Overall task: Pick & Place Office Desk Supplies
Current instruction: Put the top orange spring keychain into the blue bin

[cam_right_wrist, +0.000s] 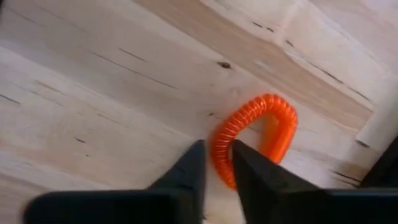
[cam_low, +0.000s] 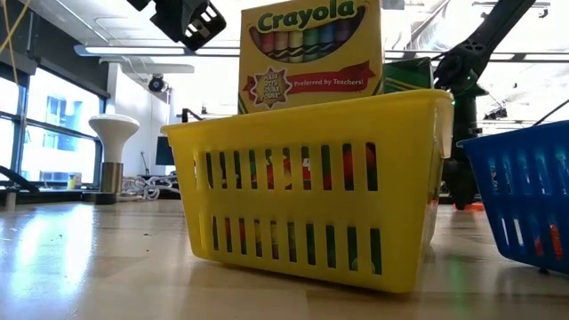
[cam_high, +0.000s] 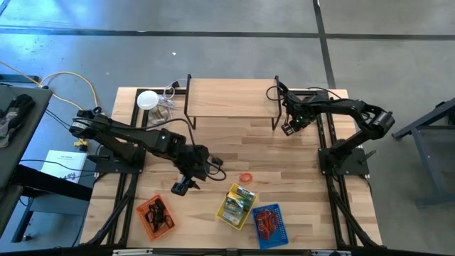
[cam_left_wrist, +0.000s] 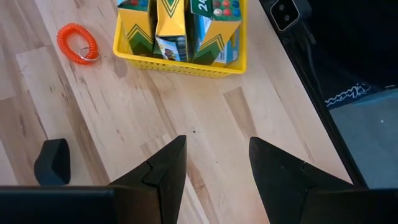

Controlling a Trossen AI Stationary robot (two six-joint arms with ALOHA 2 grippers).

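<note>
An orange spiral coil loop (cam_right_wrist: pixel 267 118) lies on the wooden table near the right leg of the wooden riser (cam_high: pixel 231 96). My right gripper (cam_right_wrist: pixel 216 144) points down at it and is closing on it; in the high view the gripper (cam_high: pixel 288 129) hides the loop. A second orange coil loop (cam_high: pixel 246 177) (cam_left_wrist: pixel 78 43) lies flat mid-table. My left gripper (cam_left_wrist: pixel 214 140) (cam_high: pixel 181 187) hangs open above bare table, left of the yellow basket (cam_high: pixel 238 206), and holds nothing. My right gripper is closing on one side of the coil loop (cam_right_wrist: pixel 219 158) between its two fingers. One finger stands inside the ring and the other outside it. The fingers come from above, pointing down. The loop lies flat on the table.
The yellow basket (cam_low: pixel 311 187) holds crayon boxes (cam_low: pixel 311 53). Beside it are a blue basket (cam_high: pixel 269 224) with red items and an orange basket (cam_high: pixel 155 215) with black pieces. A white round disc (cam_high: pixel 147 99) stands far left. A small black piece (cam_left_wrist: pixel 53 162) shows near my left gripper.
</note>
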